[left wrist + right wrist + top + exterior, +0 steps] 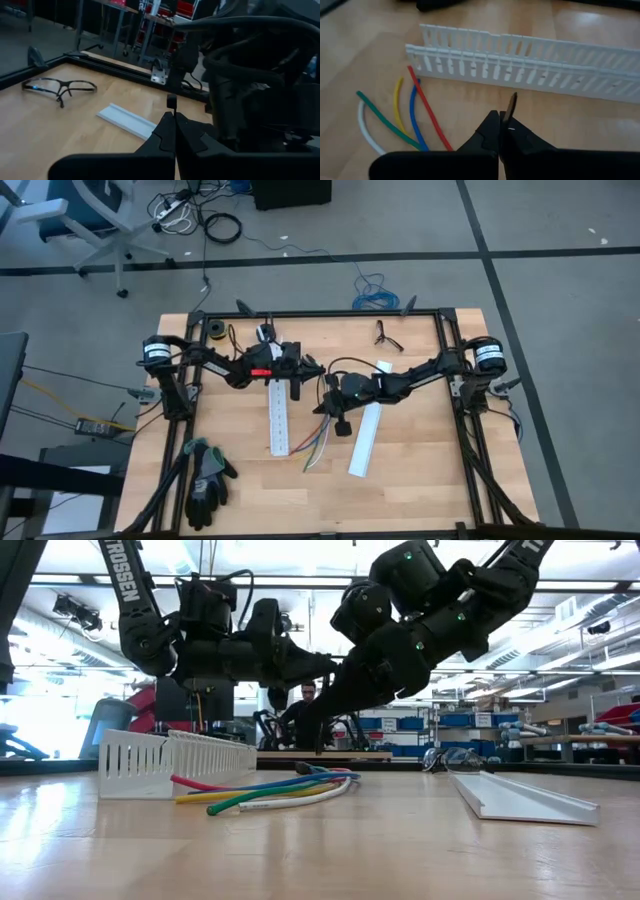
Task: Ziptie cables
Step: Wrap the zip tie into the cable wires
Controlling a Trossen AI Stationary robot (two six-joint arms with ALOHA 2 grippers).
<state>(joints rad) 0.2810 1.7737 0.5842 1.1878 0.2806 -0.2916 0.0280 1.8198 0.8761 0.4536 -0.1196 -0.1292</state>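
The cables (318,445), several loose coloured wires, lie on the wooden table between a white slotted duct (278,415) and a plain white strip (365,438); in the low view the cables (270,790) rest flat. My right gripper (501,122) hovers above the cables' far ends, slanting down, shut on a thin dark strip (512,105). My left gripper (172,120) stands level above the duct's far end (297,380), shut, with a short dark piece (171,101) at its tips. My left gripper pinches a short dark piece with a squarish end (171,102) between its two fingertips; the piece sticks out past them, clear of the table. My right gripper pinches the thin dark strip (511,111) between its fingertips. A short length sticks out beyond them, and the strip hangs clear of the table (320,740).
Safety glasses (388,335) lie at the far right, a roll of tape (214,330) at the far left, dark gloves (205,480) at the near left. A black frame (440,340) borders the table. A person (305,695) shows beyond the far edge.
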